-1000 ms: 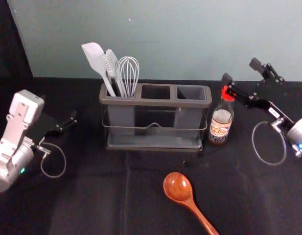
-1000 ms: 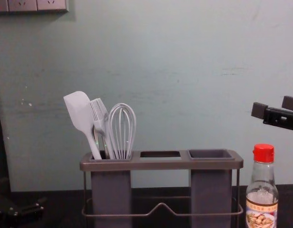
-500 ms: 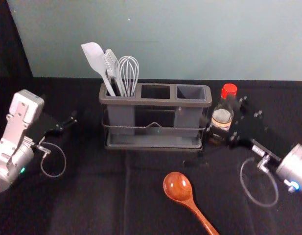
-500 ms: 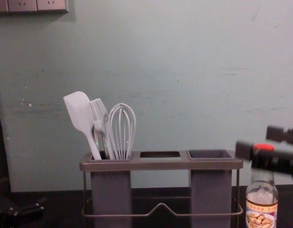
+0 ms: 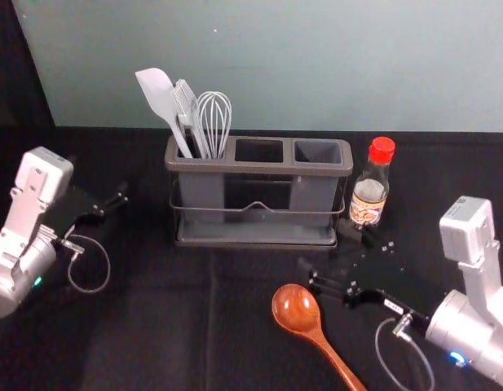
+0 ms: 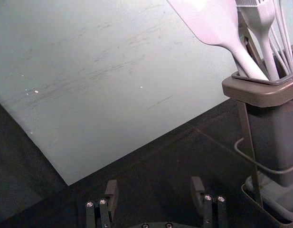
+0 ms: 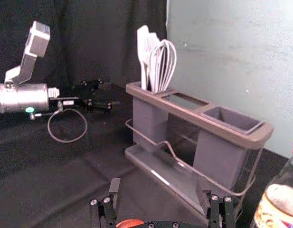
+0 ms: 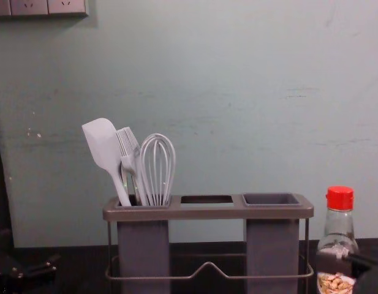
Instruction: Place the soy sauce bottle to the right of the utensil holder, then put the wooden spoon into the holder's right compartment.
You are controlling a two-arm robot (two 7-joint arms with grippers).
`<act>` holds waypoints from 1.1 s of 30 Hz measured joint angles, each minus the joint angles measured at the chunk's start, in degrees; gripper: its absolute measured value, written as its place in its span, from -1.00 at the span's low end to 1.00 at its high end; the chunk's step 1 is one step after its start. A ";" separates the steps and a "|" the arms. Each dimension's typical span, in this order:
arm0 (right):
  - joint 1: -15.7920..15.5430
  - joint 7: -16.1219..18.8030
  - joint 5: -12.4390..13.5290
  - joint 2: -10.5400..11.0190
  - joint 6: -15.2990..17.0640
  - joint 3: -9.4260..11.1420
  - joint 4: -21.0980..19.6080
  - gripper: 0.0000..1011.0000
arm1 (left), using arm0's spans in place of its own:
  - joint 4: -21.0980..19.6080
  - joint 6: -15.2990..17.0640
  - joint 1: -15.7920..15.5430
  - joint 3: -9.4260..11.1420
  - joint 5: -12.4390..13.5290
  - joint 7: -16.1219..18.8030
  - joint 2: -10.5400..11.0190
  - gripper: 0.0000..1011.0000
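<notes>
R grip [image 5: 328, 248] nr spoon [image 5: 296, 309] | L grip [image 5: 99, 179] @L | jaws spread x2 | btl [image 5: 378, 173] label [image 5: 366, 211] illegible

The soy sauce bottle [image 5: 370, 195] stood upright just to the right of the utensil holder [image 5: 255, 243], whose left compartment held a spatula [image 5: 158, 93], a brush [image 5: 187, 108] and a whisk [image 5: 214, 118]. In front of the holder, the wooden spoon [image 5: 297, 309] lay on the dark cloth [image 5: 153, 334], its bowl toward the holder. The right gripper [image 5: 333, 249], fingers apart, hung near the spoon's bowl and the bottle's base, while the left gripper [image 5: 111, 187] was idle, left of the holder.
</notes>
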 joint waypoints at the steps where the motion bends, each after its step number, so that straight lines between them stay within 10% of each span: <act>1: -0.09 0.02 -0.18 -0.14 0.05 -0.19 0.23 0.99 | 0.00 0.00 0.00 0.00 0.00 0.00 0.00 0.99; 24: -0.15 0.27 -0.30 -0.25 0.14 -0.32 0.35 0.99 | 0.00 0.00 0.00 0.00 0.00 0.00 0.00 0.99; 33: 2.54 -0.63 -1.59 1.28 15.91 -3.30 -2.71 0.99 | 0.00 0.00 0.00 0.00 0.00 0.00 0.00 0.99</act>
